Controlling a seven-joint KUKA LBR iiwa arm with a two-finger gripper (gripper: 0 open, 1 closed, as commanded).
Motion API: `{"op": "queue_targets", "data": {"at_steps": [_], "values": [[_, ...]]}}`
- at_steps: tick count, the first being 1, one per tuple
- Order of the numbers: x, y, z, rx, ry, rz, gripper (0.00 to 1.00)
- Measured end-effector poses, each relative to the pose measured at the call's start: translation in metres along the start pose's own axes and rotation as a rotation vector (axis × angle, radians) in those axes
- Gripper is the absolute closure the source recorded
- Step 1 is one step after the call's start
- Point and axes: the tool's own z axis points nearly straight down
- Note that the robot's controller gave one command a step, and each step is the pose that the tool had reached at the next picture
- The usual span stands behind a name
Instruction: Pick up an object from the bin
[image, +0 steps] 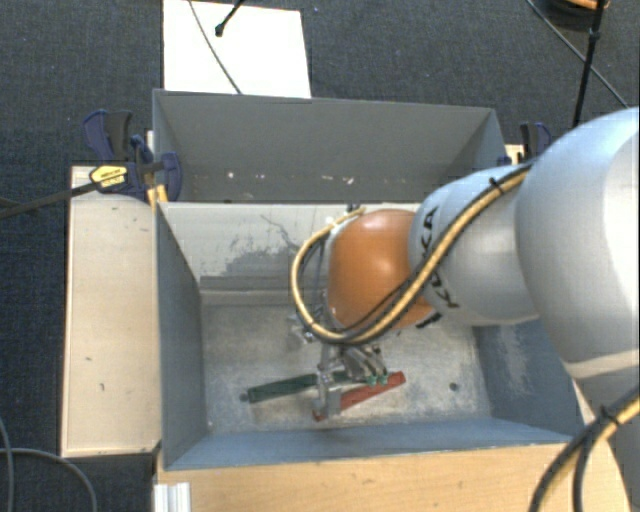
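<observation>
Descent looks done: the gripper (331, 394) sits low between a dark green stick (280, 390) and a red stick (374, 391), clench unreadable; next needs a firm close, then a lift.

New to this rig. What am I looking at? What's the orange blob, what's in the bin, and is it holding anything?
A single camera looks down, slightly from one side, into a grey metal bin. The big silver body entering from the picture's right is a robot arm. The orange dome is a cover on its wrist, with cables looped round it, so it belongs to the robot. Under it, the gripper is down at the bin floor near the front wall. Two loose things lie there: a dark green stick towards the picture's left and a red elongated piece close beside the gripper. I can't tell whether it grips either.
</observation>
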Motion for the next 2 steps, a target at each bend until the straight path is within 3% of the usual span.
{"op": "queue_targets", "data": {"at_steps": [1,2], "values": [[0.024,-0.018,-0.033,0.0,-0.004,0.171,0.0],[0.038,-0.041,-0.034,0.0,0.0,0.11,0.0]]}}
